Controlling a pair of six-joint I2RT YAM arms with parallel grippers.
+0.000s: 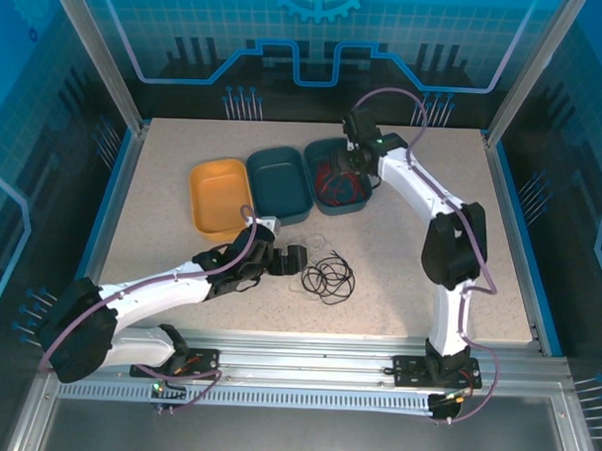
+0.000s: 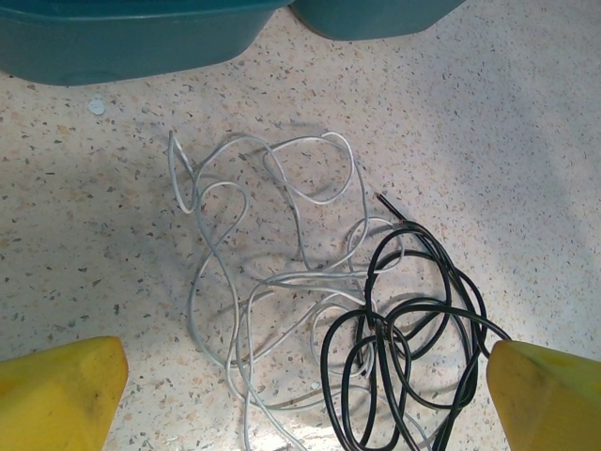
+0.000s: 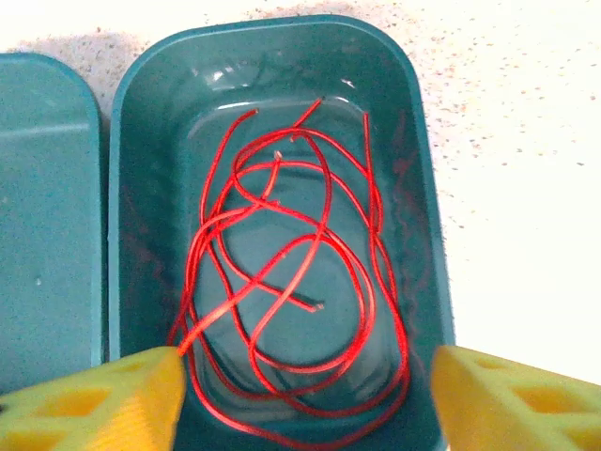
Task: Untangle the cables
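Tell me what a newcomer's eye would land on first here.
The red cable stands out most, coiled alone inside the rightmost teal bin, with the right gripper open above it. Next comes the white cable tangled with the black cable on the speckled table, below the open left gripper.

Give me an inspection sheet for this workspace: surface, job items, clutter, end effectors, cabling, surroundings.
Surface: speckled beige table.
Job's things: red cable coiled inside the right teal bin; white cable and black cable overlapping on the table in front of the bins.
Clutter: nothing seen.
End effectors: left end effector open, above the white and black pair; right end effector open, above the red cable.
Cables: purple cables run along both arms, looping near the right wrist.
Surroundings: empty middle teal bin and yellow bin; blue enclosure walls; metal rail at the near edge.
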